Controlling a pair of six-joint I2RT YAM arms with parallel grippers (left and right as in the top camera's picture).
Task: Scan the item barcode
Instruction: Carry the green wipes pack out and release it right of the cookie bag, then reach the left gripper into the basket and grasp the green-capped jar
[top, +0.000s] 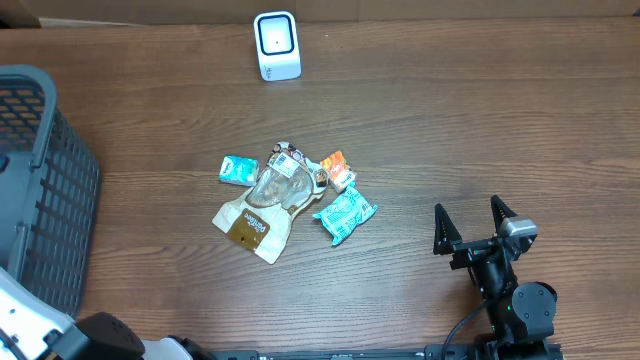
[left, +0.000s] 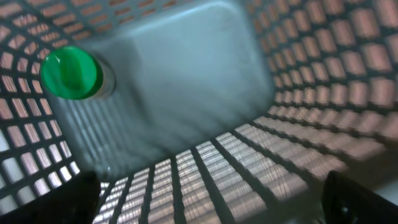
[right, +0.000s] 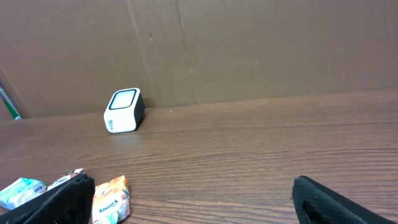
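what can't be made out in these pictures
1. Green-capped bottle: left wrist view, blurred, label unreadable; overhead, unseen inside the basket, cut by the left edge.
2. Packet pile: overhead, barcodes too small; right wrist view, bottom edge cuts it off.
3. Left hand: left wrist view, only fingertips show at the bottom edge.

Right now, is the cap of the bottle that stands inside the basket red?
No, the left wrist view shows the bottle standing in the basket with a green cap.
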